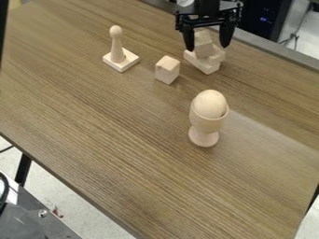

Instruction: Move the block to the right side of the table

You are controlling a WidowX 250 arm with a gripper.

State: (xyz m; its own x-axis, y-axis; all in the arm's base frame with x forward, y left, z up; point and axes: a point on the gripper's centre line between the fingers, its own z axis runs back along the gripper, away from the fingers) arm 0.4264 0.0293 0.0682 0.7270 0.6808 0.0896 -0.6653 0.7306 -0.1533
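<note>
Plainly, the gripper hung with its jaws parted around the upper block, probably the one meant, which sat on the lower pieces near the far edge of the surface. The gap looked uneven, so closing off-centre could have nudged it off its perch; gripping too deep risked dragging its support along. A low carry might have toppled the egg cup.

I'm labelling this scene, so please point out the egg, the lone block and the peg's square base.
Egg [211, 103]: camera view, middle of its exposed part.
Lone block [168, 62]: camera view, top face.
Square base [122, 64]: camera view, top, near its front corner.
</note>
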